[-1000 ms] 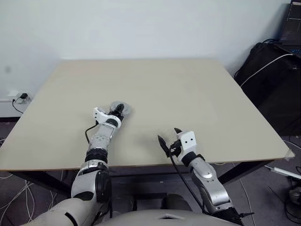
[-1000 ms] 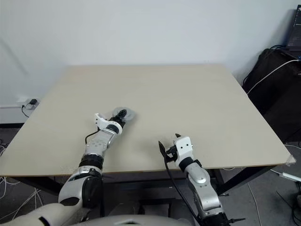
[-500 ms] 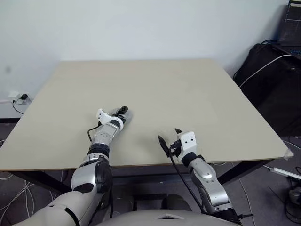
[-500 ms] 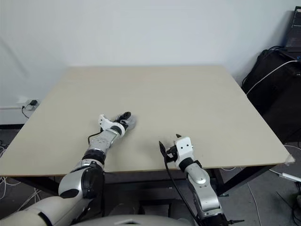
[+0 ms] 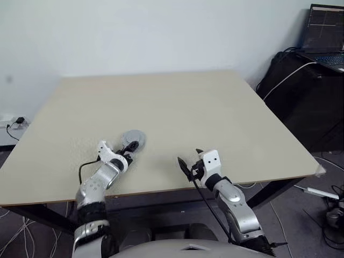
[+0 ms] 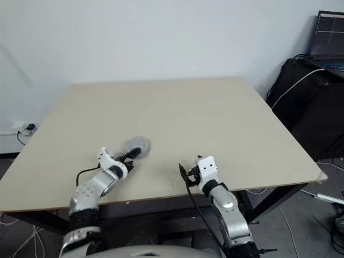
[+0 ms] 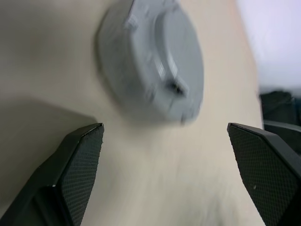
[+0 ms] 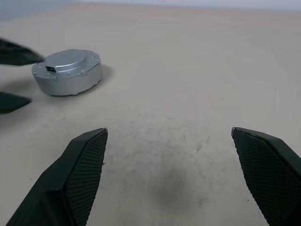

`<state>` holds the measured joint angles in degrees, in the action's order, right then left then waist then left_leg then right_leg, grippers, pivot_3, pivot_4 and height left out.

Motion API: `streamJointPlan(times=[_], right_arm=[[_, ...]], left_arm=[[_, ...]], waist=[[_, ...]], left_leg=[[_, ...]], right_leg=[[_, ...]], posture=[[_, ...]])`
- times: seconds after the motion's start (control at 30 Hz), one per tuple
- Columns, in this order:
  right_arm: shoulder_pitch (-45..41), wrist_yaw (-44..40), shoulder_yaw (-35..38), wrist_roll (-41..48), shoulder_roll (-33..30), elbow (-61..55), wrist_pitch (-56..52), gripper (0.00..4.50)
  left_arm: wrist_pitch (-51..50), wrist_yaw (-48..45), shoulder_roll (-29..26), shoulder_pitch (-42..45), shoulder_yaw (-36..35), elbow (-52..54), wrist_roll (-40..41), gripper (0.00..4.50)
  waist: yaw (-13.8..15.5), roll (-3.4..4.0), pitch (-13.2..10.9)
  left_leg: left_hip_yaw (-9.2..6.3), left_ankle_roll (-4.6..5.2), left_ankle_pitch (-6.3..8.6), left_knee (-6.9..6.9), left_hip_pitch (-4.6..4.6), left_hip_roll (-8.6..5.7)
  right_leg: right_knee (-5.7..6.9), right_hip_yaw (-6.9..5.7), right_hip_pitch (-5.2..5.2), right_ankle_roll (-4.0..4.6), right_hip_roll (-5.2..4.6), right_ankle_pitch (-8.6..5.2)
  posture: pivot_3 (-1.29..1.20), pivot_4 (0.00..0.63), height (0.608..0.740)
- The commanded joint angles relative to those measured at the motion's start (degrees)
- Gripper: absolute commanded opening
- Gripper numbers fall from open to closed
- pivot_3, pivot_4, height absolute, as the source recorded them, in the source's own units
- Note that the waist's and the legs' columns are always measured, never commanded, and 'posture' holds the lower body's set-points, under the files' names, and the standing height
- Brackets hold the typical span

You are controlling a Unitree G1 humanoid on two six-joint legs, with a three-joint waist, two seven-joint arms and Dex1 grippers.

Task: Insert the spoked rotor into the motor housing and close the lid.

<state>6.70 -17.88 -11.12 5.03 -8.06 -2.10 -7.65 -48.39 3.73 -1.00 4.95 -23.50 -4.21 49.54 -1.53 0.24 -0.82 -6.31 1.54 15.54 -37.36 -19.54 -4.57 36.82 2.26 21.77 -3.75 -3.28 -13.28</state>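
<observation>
The motor housing (image 8: 70, 81) rests on the table as a round grey unit, with the smooth grey lid (image 8: 66, 60) sitting on top of it; it also lies at the table's front left (image 5: 133, 139). The spoked rotor is hidden. My left gripper (image 5: 128, 152) stands open just short of the unit, nothing between its fingers, as the left wrist view confirms (image 7: 164, 126). To the right, near the front edge, my right gripper (image 5: 189, 156) is open and empty, pointing across toward the unit.
The beige table (image 5: 215, 107) stretches bare behind the unit. Its front edge runs just beneath both grippers. A black bag with a white cable (image 5: 290, 80) and a laptop (image 5: 325, 29) stand off the right side. A wall socket (image 5: 13, 122) is at the left.
My left gripper has let go of the lid, opened wide and drawn back toward the front edge. The closed unit stays on the table. The head view shifted; the right gripper kept still.
</observation>
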Motion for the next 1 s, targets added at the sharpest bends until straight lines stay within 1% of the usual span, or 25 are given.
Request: streamJointPlan(times=[0.03,0.13,0.2,0.27,0.33,0.4,0.47,0.53,0.6,0.77,1.0], right_arm=[[-1.64,-0.71,0.5,1.17,0.65,-2.33,-0.5,4.5],[-1.86,-0.73,1.34,1.93,1.41,-2.5,-0.2,4.5],[-1.85,-0.42,1.81,2.1,1.89,-2.36,0.43,4.5],[-1.75,-0.02,2.15,1.54,2.14,-2.13,1.77,4.5],[-1.22,0.46,2.77,1.5,2.73,-2.14,3.19,4.5],[-0.51,1.29,3.24,0.96,2.98,-2.2,4.73,4.5],[0.39,2.81,3.97,0.26,3.44,-2.08,6.99,4.5],[1.47,5.11,5.09,-1.05,3.64,-1.94,9.46,4.5],[2.25,7.95,6.54,-1.77,4.4,-1.61,11.33,4.5],[4.56,13.8,9.48,-4.11,6.11,0.4,18.93,4.5],[7.03,17.44,10.37,-5.34,7.93,1.63,21.44,4.5]], left_arm=[[-0.58,-0.18,-2.86,-7.98,4.04,8.17,-4.97,4.47],[9.44,-5.38,-5.93,-14.44,11.69,16.34,-13.86,4.47],[16.61,-7.14,-7.03,-17.86,16.02,18.68,-20.16,4.47],[27.15,-6.4,-7.2,-20.86,20.07,19.18,-29.08,4.47],[35.52,-3.24,-5.93,-23.22,22.57,18.31,-36.8,4.47],[43.3,-0.6,-4.7,-25.14,24.29,16.72,-42.88,4.47],[49.71,0.75,-2.42,-26.64,24.77,15.28,-45.15,4.47],[56.63,2.21,-1.94,-27.8,26.18,13.41,-49.79,4.47],[61.05,3.58,-1.06,-28.23,26.31,11.95,-52.09,4.47],[67.79,5.34,0.88,-27.27,25.03,8.93,-53.28,4.47],[69.78,4.86,1.36,-25.1,24.93,7.22,-54.31,4.47]], waist=[[-0.13,0.01,-0.02],[-0.44,0.02,-0.07],[-0.21,0.06,-0.13],[0.48,0.11,-0.23],[1.2,0.04,-0.43],[1.93,0.02,-0.53],[2.49,0.02,-0.56],[2.75,0.05,-0.65],[2.77,0.05,-0.74],[2.79,0.01,-0.79],[2.6,0.04,-0.81]], left_leg=[[0.0,-0.05,0.03,0.0,0.08,0.07],[-0.01,-0.14,0.07,0.18,0.13,0.16],[-0.01,-0.19,0.08,0.25,0.07,0.19],[-0.04,-0.2,0.07,0.28,-0.06,0.18],[-0.02,-0.2,0.08,0.27,-0.16,0.15],[-0.03,-0.19,0.08,0.26,-0.22,0.12],[-0.02,-0.16,0.1,0.26,-0.24,0.12],[-0.01,-0.09,0.14,0.26,-0.29,0.11],[0.01,-0.07,0.16,0.26,-0.34,0.09],[0.02,-0.05,0.16,0.25,-0.58,0.09],[0.06,-0.03,0.16,0.24,-0.6,0.09]], right_leg=[[0.0,0.0,-0.07,0.07,0.03,-0.05],[0.01,0.1,-0.03,0.21,0.1,-0.14],[0.01,0.11,0.08,0.29,0.14,-0.19],[0.0,0.1,0.23,0.34,0.14,-0.22],[-0.03,0.1,0.27,0.33,0.08,-0.22],[-0.06,0.07,0.27,0.3,0.01,-0.22],[-0.09,0.06,0.28,0.25,-0.04,-0.24],[-0.11,0.02,0.27,0.15,-0.11,-0.31],[-0.11,0.0,0.32,0.11,-0.14,-0.33],[-0.05,-0.08,0.64,0.08,-0.12,-0.33],[-0.03,-0.18,0.66,0.08,-0.11,-0.33]], posture=[[0.0,0.0,0.74],[0.0,0.0,0.74],[0.0,0.0,0.74],[0.0,0.0,0.74],[0.0,0.0,0.74],[0.0,0.0,0.74],[0.0,0.0,0.74],[0.0,0.0,0.74],[0.0,0.0,0.74],[0.0,0.0,0.74],[0.0,0.0,0.74]])
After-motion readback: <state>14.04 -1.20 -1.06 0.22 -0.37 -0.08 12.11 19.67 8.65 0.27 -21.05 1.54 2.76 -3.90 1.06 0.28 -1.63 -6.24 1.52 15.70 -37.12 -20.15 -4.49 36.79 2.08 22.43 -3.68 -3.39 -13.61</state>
